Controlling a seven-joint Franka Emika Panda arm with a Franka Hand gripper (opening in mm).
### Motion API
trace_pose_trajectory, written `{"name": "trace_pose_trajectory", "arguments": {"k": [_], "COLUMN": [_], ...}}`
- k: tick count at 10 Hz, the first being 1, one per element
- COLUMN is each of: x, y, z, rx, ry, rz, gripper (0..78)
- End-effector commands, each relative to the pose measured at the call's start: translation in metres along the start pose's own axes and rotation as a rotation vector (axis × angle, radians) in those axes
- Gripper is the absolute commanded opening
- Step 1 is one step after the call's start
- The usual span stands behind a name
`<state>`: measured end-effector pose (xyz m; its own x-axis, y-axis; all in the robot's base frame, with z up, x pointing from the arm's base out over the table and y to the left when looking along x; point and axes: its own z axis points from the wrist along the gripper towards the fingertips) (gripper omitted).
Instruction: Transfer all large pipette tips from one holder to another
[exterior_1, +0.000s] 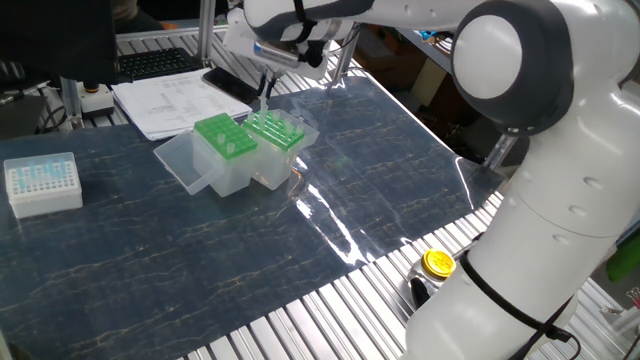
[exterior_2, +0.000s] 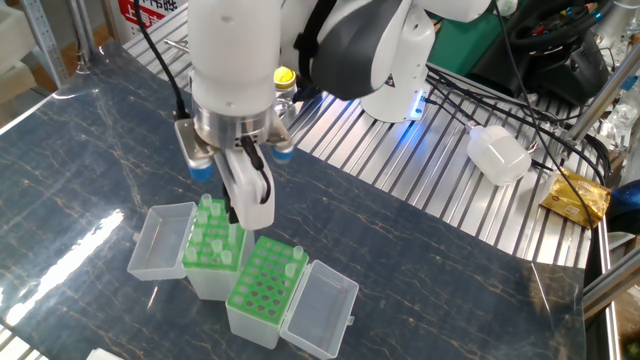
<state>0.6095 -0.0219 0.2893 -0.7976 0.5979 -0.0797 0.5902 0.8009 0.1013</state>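
Taking the holder nearest you in the other fixed view as the landmark, the near holder (exterior_2: 262, 290) was a clear box with a green rack on top, its lid (exterior_2: 320, 310) hinged open and lying flat on the side away from the second box. Most of its holes stood empty, and only a few large pipette tips (exterior_2: 296, 258) rose from its far edge. Touching it, one step farther back, you had the far holder (exterior_2: 212, 250), the same kind of box with its own lid (exterior_2: 160, 240) folded out on the opposite side, and its rack was crowded with more large tips. Above that far holder, just beyond the landmark, your gripper (exterior_2: 240, 210) hung point-down, clear of both racks. In the one fixed view a slender clear tip (exterior_1: 264, 98) hung from the gripper (exterior_1: 266, 82) over the far holder's rack, so its fingers looked pinched together on that tip, though the contact itself was too small to make out. Well apart from the landmark, at the table's edge in the one fixed view, sat a small white box (exterior_1: 42, 183) of bluish tips. Farther back lay a stack of papers (exterior_1: 178, 103).
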Motion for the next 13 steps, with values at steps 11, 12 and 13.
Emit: {"name": "trace_pose_trajectory", "arguments": {"k": [11, 12, 13], "x": [-0.005, -0.005, -0.006], "y": [0.014, 0.015, 0.016], "z": [-0.056, -0.059, -0.063], "rx": [-0.038, -0.035, -0.034], "ry": [0.025, 0.023, 0.025], "rz": [0.085, 0.084, 0.084], "gripper": [1.3, 1.3, 1.3]}}
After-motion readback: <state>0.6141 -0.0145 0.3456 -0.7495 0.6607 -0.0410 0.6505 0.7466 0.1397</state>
